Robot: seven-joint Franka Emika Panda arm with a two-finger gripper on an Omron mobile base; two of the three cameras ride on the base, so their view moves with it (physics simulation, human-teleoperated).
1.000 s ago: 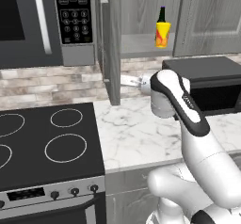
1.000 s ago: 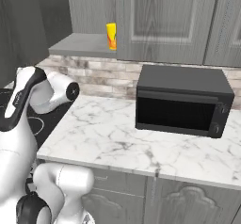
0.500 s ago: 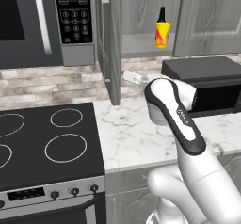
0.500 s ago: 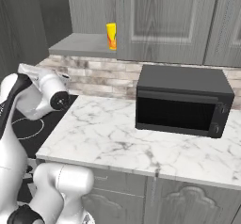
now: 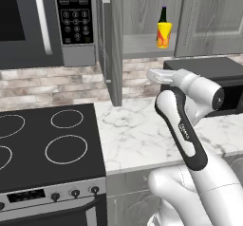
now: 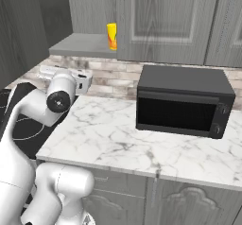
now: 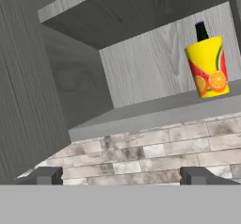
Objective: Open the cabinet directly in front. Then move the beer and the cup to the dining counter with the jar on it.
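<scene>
standing between the two halves of the task, by the look of it: cabinet (image 5: 112,44) left door swung out edge-on toward the base, right door apparently shut, shelf exposed, nothing picked up yet. counting the opening as done and the fetching of the cup as the step in hand.

starting nearest: white arm folded over the marble desk (image 5: 137,135), with the black cooktop (image 5: 47,144) to its left and the black microwave oven (image 6: 182,101) on the desk to its right. end effector (image 7: 120,176) held below shelf height, aimed up and forward at the open cabinet; finger tips (image 7: 47,175) spread about as wide as they go, nothing between them, touching nothing, brick backsplash (image 7: 155,152) showing through the gap.

further on, on the shelf edge: yellow cup (image 7: 208,67) upright near the front lip, well apart from the end effector and off to the right in the hand view. directly behind it, the beer (image 7: 201,30), just its dark neck and cap peeking above the cup's rim; cannot tell whether the two touch.

next move probably calling for a rise to shelf level and a shift right to centre the cup between the fingers, then a straight approach without knocking the cup back into the bottle.
</scene>
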